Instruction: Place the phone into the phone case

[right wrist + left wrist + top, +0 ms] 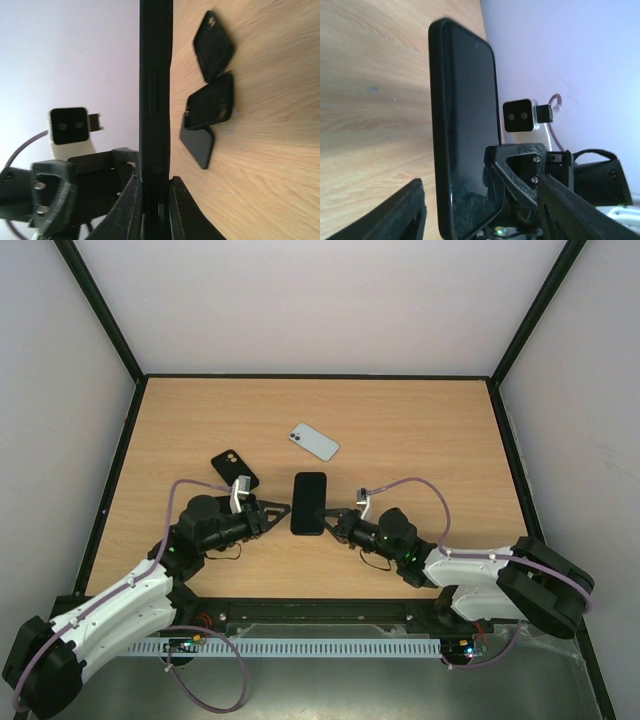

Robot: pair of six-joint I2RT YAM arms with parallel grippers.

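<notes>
A black phone (pixel 308 503), its screen framed by a thick black rim like a phone case, is held flat well above the table's middle. My right gripper (pixel 328 517) is shut on its near right end. In the right wrist view the phone (pixel 156 90) is seen edge-on, pinched by the gripper (pixel 156 187). My left gripper (pixel 281 510) is open at the phone's left side. In the left wrist view its fingers straddle the phone (pixel 465 125), and bare wood shows between the left finger (pixel 395 215) and the phone.
A second black case (pixel 235 470) with a camera cut-out lies to the back left, also seen from the right wrist (pixel 210 102). A pale blue phone (pixel 314 441) lies face down farther back. Black frame rails edge the wooden table (pixel 430 440).
</notes>
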